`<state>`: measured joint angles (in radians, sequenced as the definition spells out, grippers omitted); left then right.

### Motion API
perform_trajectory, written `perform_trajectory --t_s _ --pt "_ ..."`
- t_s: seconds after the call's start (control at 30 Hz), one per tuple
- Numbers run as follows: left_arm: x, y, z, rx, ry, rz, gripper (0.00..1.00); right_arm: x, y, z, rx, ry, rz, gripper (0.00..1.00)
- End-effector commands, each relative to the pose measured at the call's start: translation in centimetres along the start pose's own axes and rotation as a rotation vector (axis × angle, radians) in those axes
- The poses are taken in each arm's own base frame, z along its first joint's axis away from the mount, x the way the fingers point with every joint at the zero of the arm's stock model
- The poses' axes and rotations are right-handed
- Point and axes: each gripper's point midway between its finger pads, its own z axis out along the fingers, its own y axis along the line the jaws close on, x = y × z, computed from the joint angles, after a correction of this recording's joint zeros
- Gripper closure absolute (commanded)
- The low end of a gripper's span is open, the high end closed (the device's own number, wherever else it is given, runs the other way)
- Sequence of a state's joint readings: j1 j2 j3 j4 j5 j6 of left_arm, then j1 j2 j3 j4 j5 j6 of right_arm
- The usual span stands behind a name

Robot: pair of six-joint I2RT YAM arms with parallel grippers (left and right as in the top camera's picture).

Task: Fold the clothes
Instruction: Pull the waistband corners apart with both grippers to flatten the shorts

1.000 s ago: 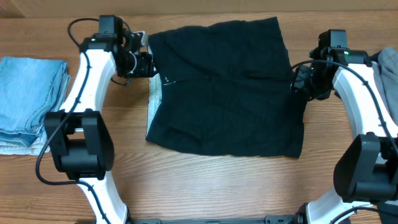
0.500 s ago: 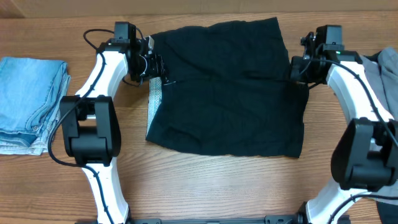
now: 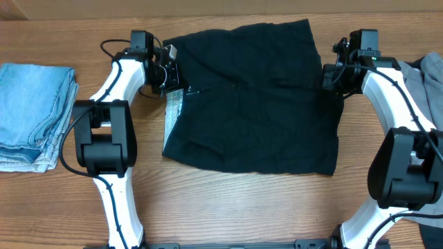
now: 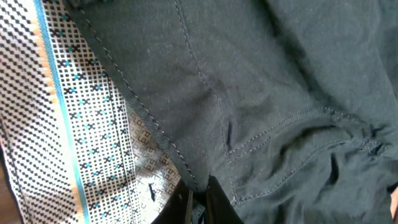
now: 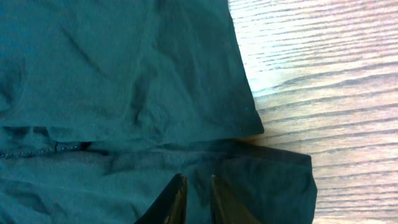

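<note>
A black garment [image 3: 249,104] lies spread flat across the middle of the table, with a patterned white lining [image 3: 173,111] turned out along its left edge. My left gripper [image 3: 170,69] sits at the garment's upper left edge. In the left wrist view it [image 4: 198,193] is shut on the stitched black hem beside the lining [image 4: 68,112]. My right gripper [image 3: 331,75] is at the garment's right edge. In the right wrist view its jaws [image 5: 198,190] stand close together over the dark cloth [image 5: 124,74], still slightly open.
A stack of folded light blue denim [image 3: 31,114] lies at the table's left end. A grey garment [image 3: 432,76] shows at the right edge. Bare wooden table [image 5: 311,74] lies just right of the black cloth's corner.
Both arms have moved inward onto the garment's side edges. The left gripper, open a second ago, has closed on the cloth; the right one has only partly closed.
</note>
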<state>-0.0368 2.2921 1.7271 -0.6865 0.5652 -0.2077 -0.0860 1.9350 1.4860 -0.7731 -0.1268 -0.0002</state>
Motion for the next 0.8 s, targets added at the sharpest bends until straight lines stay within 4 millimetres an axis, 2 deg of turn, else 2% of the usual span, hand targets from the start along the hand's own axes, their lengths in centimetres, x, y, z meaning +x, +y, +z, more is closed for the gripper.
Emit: perform_trajectory --t_s 0.0,0.13,0.33,0.5,0.53,0.67,0.77 --pt "-1.1 -0.8 -1.2 0.038 -0.015 0.005 0.96 -0.2 -0.1 -0.2 -0.004 -0.007 -0.001 0.82" --pt "-1.2 -1.0 -1.7 0.036 -0.018 0.023 0.96 -0.1 -0.1 -0.2 -0.003 -0.001 0.0 0.82" --pt "-1.6 1.0 -4.6 0.012 -0.039 -0.015 0.96 0.1 -0.6 -0.2 0.024 0.008 0.002 0.81" --pt "-2.1 1.4 -5.5 0.005 -0.054 -0.012 0.96 0.1 -0.6 -0.2 0.024 0.009 0.002 0.81" --pt "-2.5 1.4 -5.9 -0.012 -0.063 -0.003 0.96 0.1 -0.6 -0.2 0.024 0.009 0.001 0.81" --pt "-3.3 3.6 -8.1 -0.22 -0.072 0.016 0.96 0.2 -0.6 -0.2 0.023 0.009 0.002 0.81" --pt "-3.2 4.5 -8.4 -0.274 -0.068 0.018 0.96 0.2 -0.6 -0.2 0.024 0.009 0.002 0.81"
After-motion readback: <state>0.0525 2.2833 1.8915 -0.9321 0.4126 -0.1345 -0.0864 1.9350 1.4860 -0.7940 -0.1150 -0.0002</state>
